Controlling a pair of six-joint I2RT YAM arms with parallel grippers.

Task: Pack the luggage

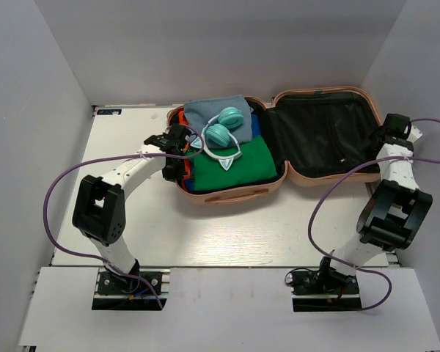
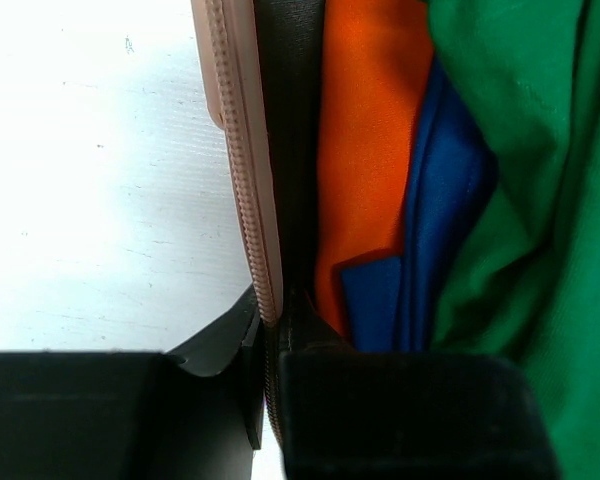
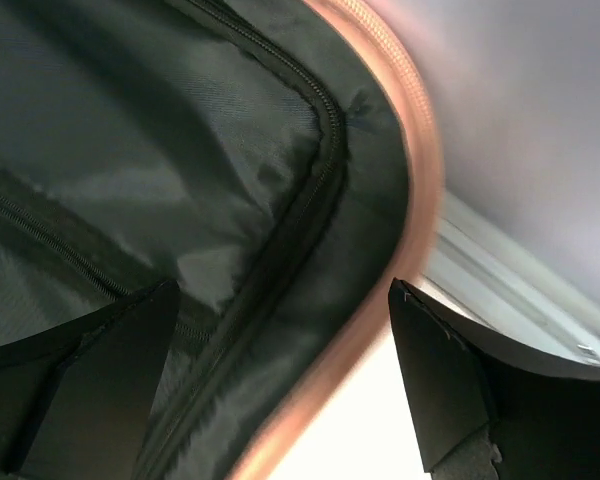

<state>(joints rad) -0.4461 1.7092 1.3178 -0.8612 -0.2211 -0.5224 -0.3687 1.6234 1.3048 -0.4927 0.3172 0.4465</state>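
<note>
Fingers [image 2: 400, 410] of the left gripper [image 2: 270, 325] pinch the luggage [image 2: 242, 150] at its left rim (clothes [image 2: 370, 150] packed inside); right gripper [image 3: 282, 300] hangs wide open at the lid's [image 3: 180, 150] right edge.

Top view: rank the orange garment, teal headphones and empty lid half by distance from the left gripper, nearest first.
From the left gripper, clamped on the luggage left rim:
1. orange garment, right beside it, at the left wall.
2. teal headphones, centre of the packed half.
3. empty lid half, far right.
</note>
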